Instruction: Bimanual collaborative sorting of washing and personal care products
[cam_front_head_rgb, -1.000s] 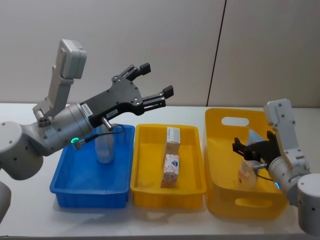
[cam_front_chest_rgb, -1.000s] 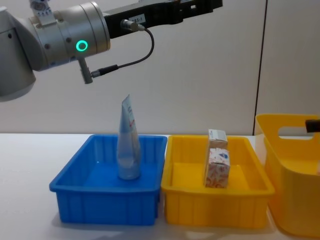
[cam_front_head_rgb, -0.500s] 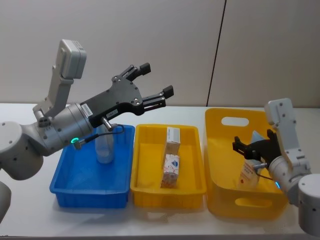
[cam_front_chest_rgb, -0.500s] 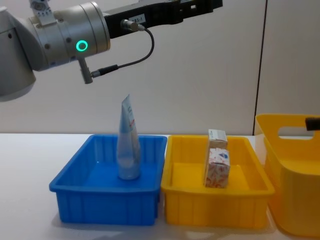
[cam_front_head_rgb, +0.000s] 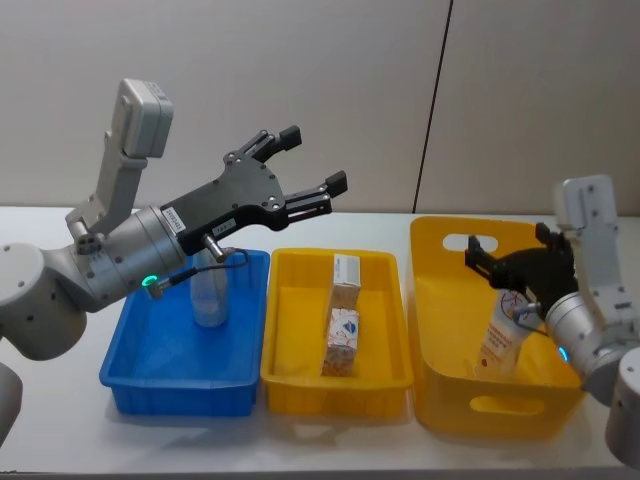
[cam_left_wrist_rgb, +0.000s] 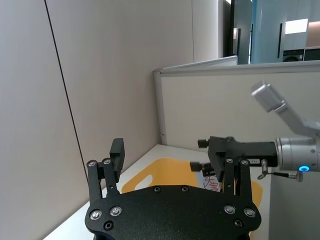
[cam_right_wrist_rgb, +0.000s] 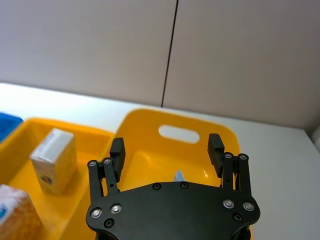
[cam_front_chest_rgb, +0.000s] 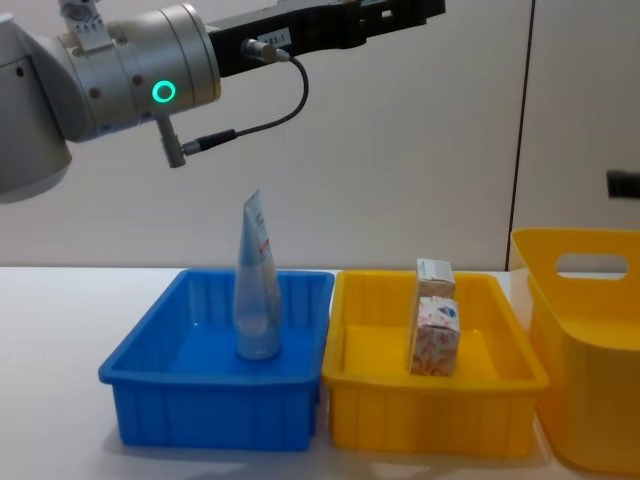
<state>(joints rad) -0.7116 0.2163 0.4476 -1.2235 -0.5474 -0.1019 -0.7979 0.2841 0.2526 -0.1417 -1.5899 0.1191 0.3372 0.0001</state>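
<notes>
On the counter (cam_front_head_rgb: 330, 445), close to the robot, three bins sat in a row. The blue bin (cam_front_head_rgb: 175, 392) was on the left, the small yellow bin (cam_front_head_rgb: 335, 385) was in the middle, and the big yellow bin (cam_front_head_rgb: 450, 412) was on the right.

The printed carton (cam_front_head_rgb: 341, 342) stood at the front of the small yellow bin. The beige carton (cam_front_head_rgb: 346, 280) stood right behind it, with a small gap between the two. The upright tube (cam_front_head_rgb: 208, 300) stood wide end down in the blue bin. I think each kind had its own bin, with cartons in yellow and tubes in blue.

The logo tube (cam_front_head_rgb: 497, 340) stood tilted inside the big yellow bin. It did not look sorted yet. The right gripper (cam_front_head_rgb: 508, 245) hung just above it, with its fingers wide open and nothing in them. It looked lined up over that tube.

The left gripper (cam_front_head_rgb: 313, 158) hung high, with its fingers toward the back of the small yellow bin. Its fingers were wide open too and held nothing. My guess is that it was up there to stay out of the way and be ready to take a tube, because the blue bin was far from the right arm.

The tall sides of the big yellow bin could get in the way. So could the two cartons in the middle. The upright tube could tip over if it got bumped. A plain wall (cam_front_head_rgb: 300, 60) was behind it all.
</notes>
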